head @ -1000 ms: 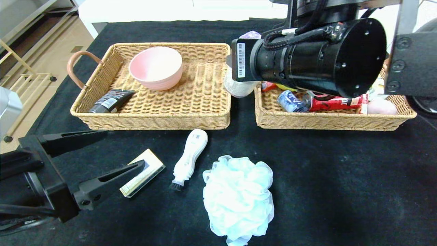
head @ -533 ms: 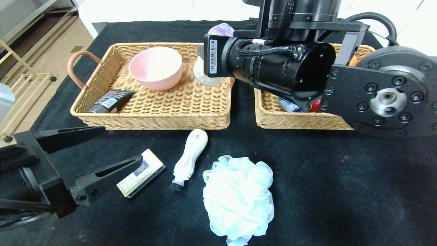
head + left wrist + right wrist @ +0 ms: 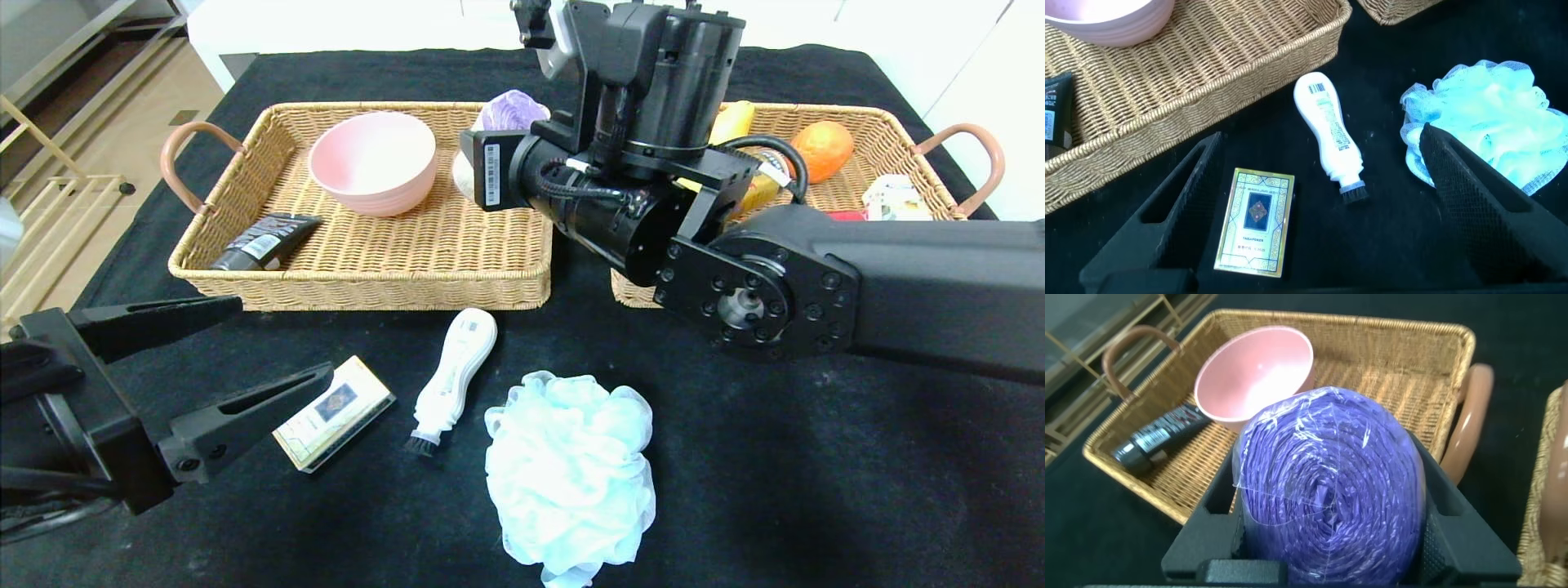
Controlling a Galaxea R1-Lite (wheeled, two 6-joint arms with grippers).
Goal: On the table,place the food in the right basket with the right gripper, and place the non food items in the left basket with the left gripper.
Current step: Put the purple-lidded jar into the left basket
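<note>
My right gripper (image 3: 1327, 502) is shut on a purple roll wrapped in clear film (image 3: 1327, 482). It holds the roll (image 3: 513, 110) above the far right corner of the left basket (image 3: 367, 282). That basket contains a pink bowl (image 3: 373, 159) and a black tube (image 3: 265, 241). My left gripper (image 3: 286, 337) stands open low over the table's near left, holding nothing. A gold-edged card box (image 3: 333, 412) lies by its lower finger. Beside the box lie a white brush (image 3: 455, 371) and a pale blue bath pouf (image 3: 571, 474). The right basket (image 3: 890, 135) holds an orange (image 3: 822, 147) and packets, partly hidden by my right arm.
My right forearm (image 3: 816, 278) stretches from the right edge across the right basket's front. A black cloth covers the table (image 3: 816, 457). In the left wrist view the card box (image 3: 1256, 220), brush (image 3: 1329, 131) and pouf (image 3: 1490, 114) lie in a row.
My right arm has moved a little left, carrying the purple roll further over the left basket. The left gripper has drifted slightly back, still open.
</note>
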